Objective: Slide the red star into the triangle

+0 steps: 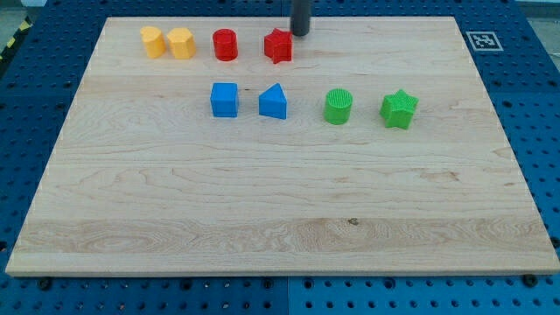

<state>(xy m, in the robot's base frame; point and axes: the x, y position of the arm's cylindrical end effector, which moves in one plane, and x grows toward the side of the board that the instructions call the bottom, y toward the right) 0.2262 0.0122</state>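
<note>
One relation governs the coming push: my tip (300, 33) stands just beyond the red star (278, 45), toward the view's top and a little to the view's right of it, so close that I cannot tell whether the two touch. The rod has nothing that opens or closes and holds nothing; it can only shove. The red star sits near the top edge of the wooden board (280, 219), at the right-hand end of a top row that also carries the red cylinder (226, 44) and two yellow blocks (167, 42) further to the view's left. The blue triangle (273, 101) lies almost straight below the star toward the view's bottom, barely to the left, with a bare strip of board between them. I judge that the tip is already on roughly the correct side: a stroke toward the view's bottom should carry the star down onto the triangle. Its slight offset to the right could nudge the star leftward, toward the blue cube (224, 99) that sits just beside the triangle, so centring the tip above the star first seems wise. Both green blocks, the green cylinder (338, 106) and the green star (399, 108), lie well apart to the right.
</note>
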